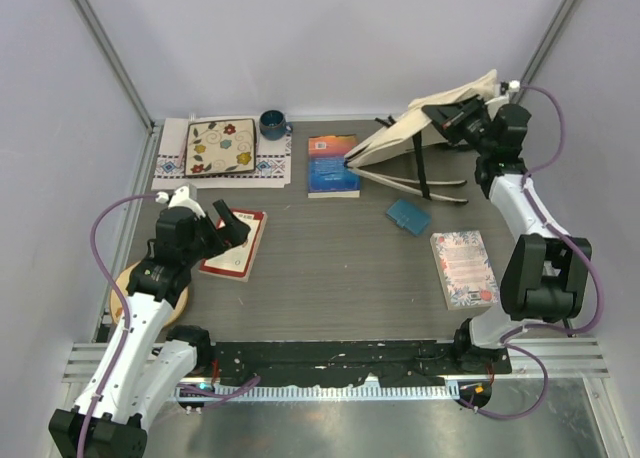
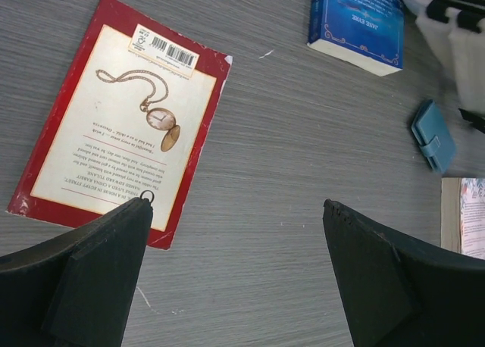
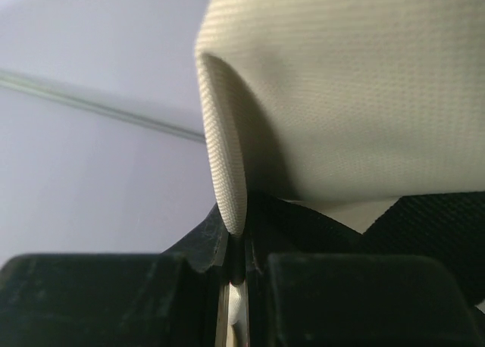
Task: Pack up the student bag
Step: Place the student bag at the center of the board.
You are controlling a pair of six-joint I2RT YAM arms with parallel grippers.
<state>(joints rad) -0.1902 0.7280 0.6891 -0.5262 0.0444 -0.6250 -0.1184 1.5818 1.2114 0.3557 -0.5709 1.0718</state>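
Cream cloth backpack (image 1: pixel 400 136) was held up at the far right of the table, with nothing seen going in yet.
The right gripper (image 1: pixel 452 115) was clenched on its top edge. The left gripper (image 1: pixel 212 216) hung wide open over the red-and-cream paperback book (image 1: pixel 238 246). The blue book (image 1: pixel 332 165), flowery book (image 1: pixel 463 268) and little blue wallet (image 1: pixel 408 216) lay outside.

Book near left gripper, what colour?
The book is red with a cream panel; left wrist view.

Overhead onto table (image 1: pixel 340 268), left wrist close over shared red book (image 2: pixel 114 127), right at bag (image 3: pixel 364 89)
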